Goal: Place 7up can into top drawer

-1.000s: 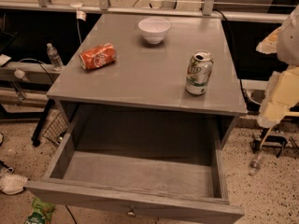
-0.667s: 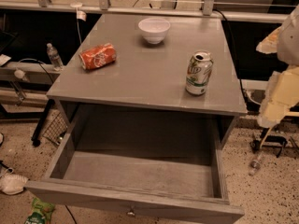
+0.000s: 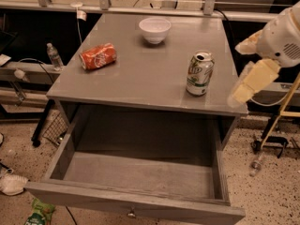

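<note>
One 7up can upright on table, gripper nearby off the edge, not touching, grip unclear

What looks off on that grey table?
The orange-red soda can lies on its side near the left edge of the grey table; no spill shows. The silver-white 7up can stands upright, and the gripper hangs beyond the right edge, apart from it.

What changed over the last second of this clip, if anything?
The gripper, at the table's right edge, has shifted left toward the 7up can but is not touching it. Nothing was taken hold of or let go. Unchanged: the 7up can upright on the table, the orange can on its side, the bowl at the back, the top drawer open.
</note>
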{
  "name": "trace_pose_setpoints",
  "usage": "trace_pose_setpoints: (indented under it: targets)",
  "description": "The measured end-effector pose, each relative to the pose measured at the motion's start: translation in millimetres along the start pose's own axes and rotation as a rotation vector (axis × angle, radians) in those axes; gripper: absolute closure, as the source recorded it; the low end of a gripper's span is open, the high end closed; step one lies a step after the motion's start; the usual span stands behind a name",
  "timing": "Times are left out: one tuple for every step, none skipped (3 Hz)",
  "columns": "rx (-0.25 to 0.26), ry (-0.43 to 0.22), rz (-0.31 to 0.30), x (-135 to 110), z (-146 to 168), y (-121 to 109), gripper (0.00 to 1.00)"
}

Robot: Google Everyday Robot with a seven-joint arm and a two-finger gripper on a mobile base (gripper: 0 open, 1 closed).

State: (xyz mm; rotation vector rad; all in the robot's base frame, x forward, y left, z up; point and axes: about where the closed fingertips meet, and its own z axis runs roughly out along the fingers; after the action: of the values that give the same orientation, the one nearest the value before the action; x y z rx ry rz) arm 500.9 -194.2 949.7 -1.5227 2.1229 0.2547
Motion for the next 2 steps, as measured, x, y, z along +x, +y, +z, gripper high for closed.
trace_pose_setpoints:
  targets:
    - [-0.006, -0.177, 0.021, -29.6, 33.5, -35.2, 0.00]
    - [0.013, -0.280, 0.019, -56.5, 57.1, -61.1, 0.00]
